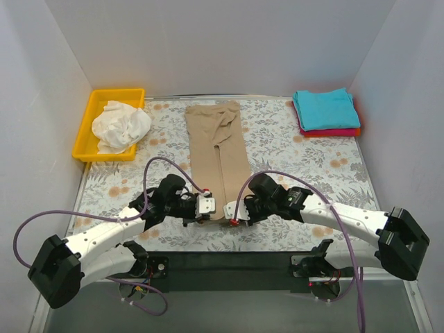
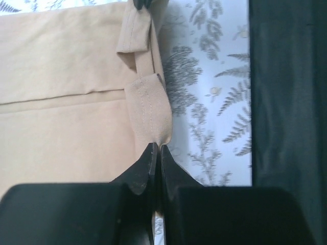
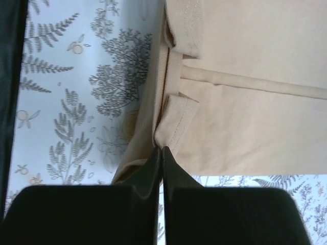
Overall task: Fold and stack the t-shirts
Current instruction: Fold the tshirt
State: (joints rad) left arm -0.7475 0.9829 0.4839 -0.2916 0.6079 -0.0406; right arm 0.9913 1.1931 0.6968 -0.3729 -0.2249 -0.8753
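The tan-khaki t-shirt (image 1: 218,149) lies as a long narrow folded strip down the middle of the table. My left gripper (image 1: 208,206) is shut on its near left corner; its hem (image 2: 150,112) rises into the closed tips (image 2: 156,149). My right gripper (image 1: 232,210) is shut on the near right corner, with the cloth (image 3: 240,127) pinched at the tips (image 3: 160,150). A white t-shirt (image 1: 121,125) is crumpled in a yellow bin (image 1: 89,121). A folded teal t-shirt (image 1: 325,109) lies on a folded red-pink one (image 1: 333,132) at the far right.
The table is covered by a white cloth with grey ferns and orange flowers (image 1: 298,163). White walls enclose three sides. A black strip (image 1: 229,262) runs along the near edge between the arm bases.
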